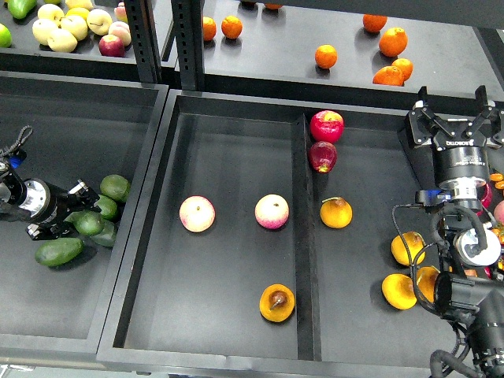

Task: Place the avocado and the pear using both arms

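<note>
Several dark green avocados lie in a pile in the left tray; the nearest avocado [89, 224] lies right at the fingertips of my left gripper [69, 211]. Its fingers are spread against the pile and it holds nothing that I can see. The pear [277, 302] with the dark brown dimple lies in the left compartment of the middle tray [236, 142], near the front by the divider. My right gripper [451, 102] is open and empty, raised at the right side, far from the pear.
Two pink-yellow apples [197, 213] [272, 211] lie in the left compartment. A stemmed pear [336, 213] and two red apples [326, 126] lie in the right compartment. More pears [408, 248] lie by my right arm. Oranges [393, 41] and apples [75, 26] sit on the back shelf.
</note>
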